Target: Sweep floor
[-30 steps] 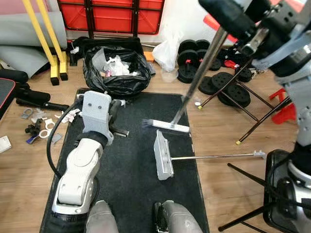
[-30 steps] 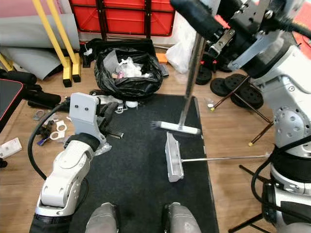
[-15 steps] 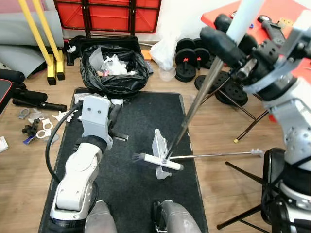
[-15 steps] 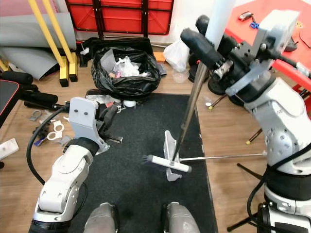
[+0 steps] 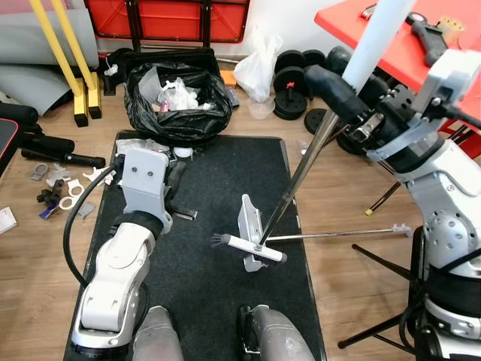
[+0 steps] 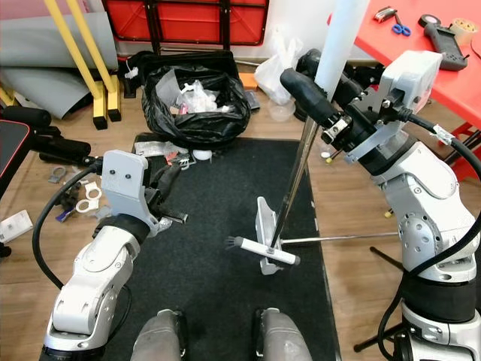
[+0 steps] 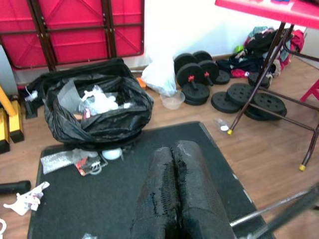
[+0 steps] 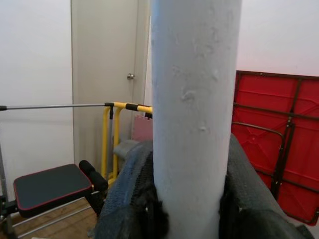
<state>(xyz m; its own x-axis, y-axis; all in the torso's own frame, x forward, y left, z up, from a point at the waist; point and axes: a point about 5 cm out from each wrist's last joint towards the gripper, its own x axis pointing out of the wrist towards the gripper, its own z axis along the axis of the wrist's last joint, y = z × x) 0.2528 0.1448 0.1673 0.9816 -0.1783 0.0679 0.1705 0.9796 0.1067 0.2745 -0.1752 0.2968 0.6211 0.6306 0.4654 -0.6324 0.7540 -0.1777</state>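
My right gripper (image 6: pixel 325 110) is shut on the broom, whose white grip (image 8: pixel 194 99) runs between its two black fingers (image 8: pixel 124 204). The metal shaft (image 5: pixel 297 180) slants down to the broom head (image 5: pixel 252 248), which rests on the black mat (image 5: pixel 203 293) against the near side of the grey dustpan (image 5: pixel 248 219). The dustpan stands on edge, its long handle (image 5: pixel 338 234) lying out to the right over the wood floor. My left gripper (image 7: pixel 172 194) is shut with nothing in it, hovering over the mat's left part, pointing toward the black trash bag (image 5: pixel 176 105).
Scraps of litter (image 5: pixel 68 199) lie on the wood left of the mat and by the bag (image 5: pixel 146 147). Weight plates (image 5: pixel 289 94), a white plastic bag (image 5: pixel 255 68) and a red table (image 5: pixel 406 45) stand to the right. Black stand legs (image 5: pixel 383 263) cross the floor at lower right.
The broom head swept toward me, from the far side of the dustpan to its near side. My right arm came lower and closer. The camera also shifted slightly.
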